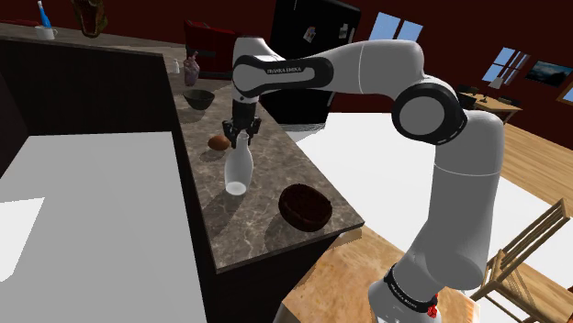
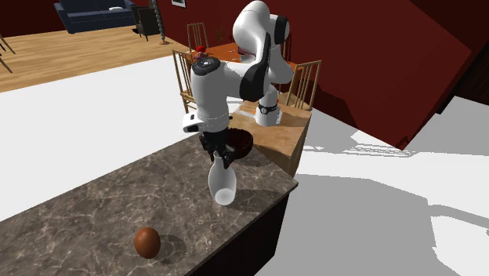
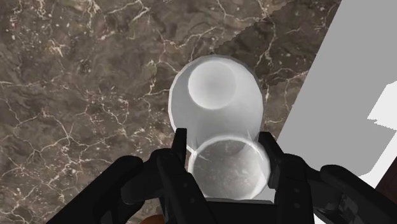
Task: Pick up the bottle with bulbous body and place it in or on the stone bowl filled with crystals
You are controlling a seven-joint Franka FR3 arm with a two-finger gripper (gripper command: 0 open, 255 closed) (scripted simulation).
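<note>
- Here, the marble counter [image 1: 252, 229]: we list the bottle [image 1: 238, 172] standing on it, near one edge, with a brown egg-shaped thing [image 1: 219, 142] close by.
- Bottle: pale, glassy, bulbous; we judge it light, stiff, slippery, breakable. Long axis near upright, mouth upward.
- Gripper [image 3: 226, 143]: its fingers clasp the narrow neck, the surest hold in our judgement.

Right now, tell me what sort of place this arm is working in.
Probably a home kitchen beside a dining area: a dark marbled counter carrying a brown bowl and a white bottle, a black fridge with notes on it, and wooden dining chairs.
</note>
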